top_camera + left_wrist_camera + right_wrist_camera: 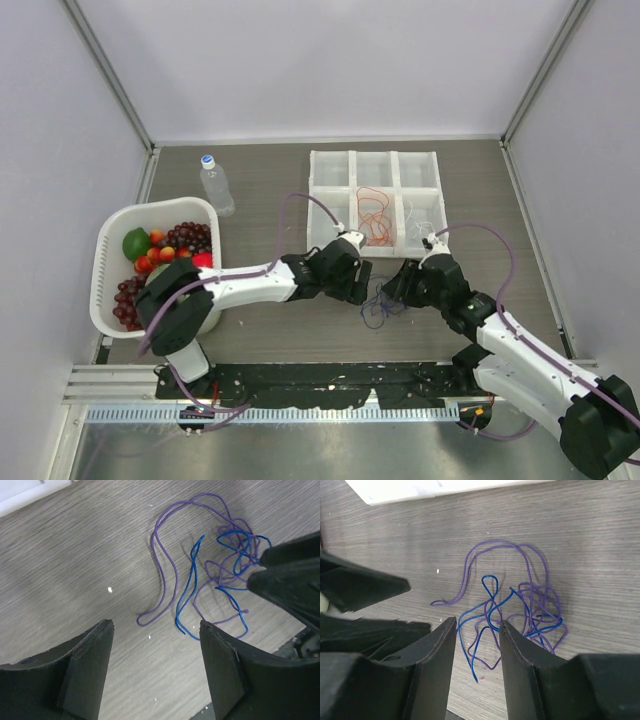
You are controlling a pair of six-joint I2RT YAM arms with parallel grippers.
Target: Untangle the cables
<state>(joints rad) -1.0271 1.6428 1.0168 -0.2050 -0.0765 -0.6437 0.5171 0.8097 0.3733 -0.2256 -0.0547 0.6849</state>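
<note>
A tangle of purple cable and blue cable lies on the wooden table just in front of the tray; it also shows in the top view and in the right wrist view. Orange cables and a thin white cable lie in tray compartments. My left gripper is open and empty, low over the table just left of the tangle. My right gripper is open over the tangle's edge, with blue and purple strands lying between its fingertips. The two grippers face each other closely.
A white compartment tray stands behind the tangle. A white basket full of fruit sits at the left, with a water bottle behind it. Grey walls close in the table on three sides.
</note>
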